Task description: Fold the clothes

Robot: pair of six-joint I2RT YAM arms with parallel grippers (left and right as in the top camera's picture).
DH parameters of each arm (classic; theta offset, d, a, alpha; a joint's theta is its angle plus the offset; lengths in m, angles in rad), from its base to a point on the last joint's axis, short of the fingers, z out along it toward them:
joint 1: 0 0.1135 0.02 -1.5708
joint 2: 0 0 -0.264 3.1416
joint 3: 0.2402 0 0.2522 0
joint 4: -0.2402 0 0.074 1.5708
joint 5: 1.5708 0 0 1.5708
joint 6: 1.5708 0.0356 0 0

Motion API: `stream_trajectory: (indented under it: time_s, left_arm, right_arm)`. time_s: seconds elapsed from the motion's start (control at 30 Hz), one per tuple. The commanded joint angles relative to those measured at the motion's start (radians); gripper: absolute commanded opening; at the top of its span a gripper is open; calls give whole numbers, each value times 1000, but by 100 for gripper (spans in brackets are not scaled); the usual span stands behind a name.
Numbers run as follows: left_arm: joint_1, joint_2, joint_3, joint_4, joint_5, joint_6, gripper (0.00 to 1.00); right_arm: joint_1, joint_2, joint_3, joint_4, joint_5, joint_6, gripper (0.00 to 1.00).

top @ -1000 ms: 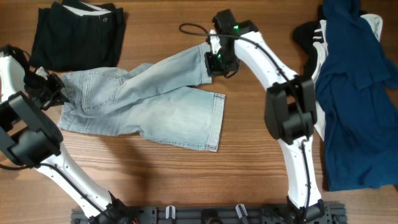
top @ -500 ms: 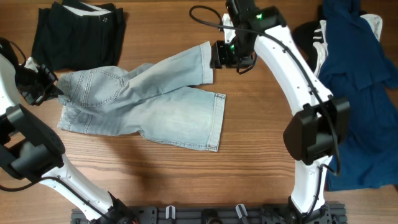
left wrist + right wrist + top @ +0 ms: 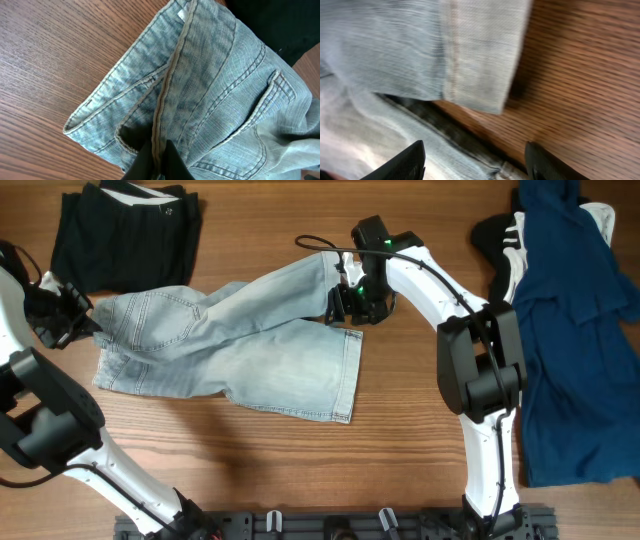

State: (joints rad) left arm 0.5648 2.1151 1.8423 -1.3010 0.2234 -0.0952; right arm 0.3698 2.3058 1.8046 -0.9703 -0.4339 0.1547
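Note:
The light-blue denim jeans (image 3: 230, 340) lie spread on the table left of the middle, one leg reaching up to the right. My left gripper (image 3: 82, 320) is at their left end, shut on a waistband seam; in the left wrist view the jeans (image 3: 215, 85) fill the middle and right and my left gripper (image 3: 159, 157) pinches the seam. My right gripper (image 3: 347, 300) hovers at the hem of the upper leg, open. In the right wrist view that hem (image 3: 475, 55) lies ahead of my right gripper (image 3: 475, 162), with only lower cloth and bare wood between the fingers.
A folded black garment (image 3: 125, 235) lies at the back left, touching the jeans' waist. A navy garment (image 3: 575, 330) is heaped along the right side over white and black ones (image 3: 500, 240). A black cable (image 3: 315, 242) loops behind the right arm.
My right gripper has opened and let go of the jeans leg, swung up and right, then come back down to the hem. The left gripper has lifted the waistband slightly.

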Motion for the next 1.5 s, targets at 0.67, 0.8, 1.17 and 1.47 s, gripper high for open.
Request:
stream_trajectory:
  time_s: [0.67, 0.8, 1.17, 1.47]
  left_arm:
    - [-1, -11, -8, 15, 20, -18, 4]
    - [-1, -17, -8, 26, 24, -18, 4]
    - [-2, -112, -8, -66, 58, 5, 4]
    - [0, -111, -8, -159, -133, -51, 4]
  right_arm:
    - [-4, 53, 12, 150, 5, 7, 4]
    - [-14, -34, 26, 147, 87, 58, 4]
    - [-14, -281, 26, -212, 95, 68, 4]
    - [35, -373, 26, -451, 98, 114, 4]
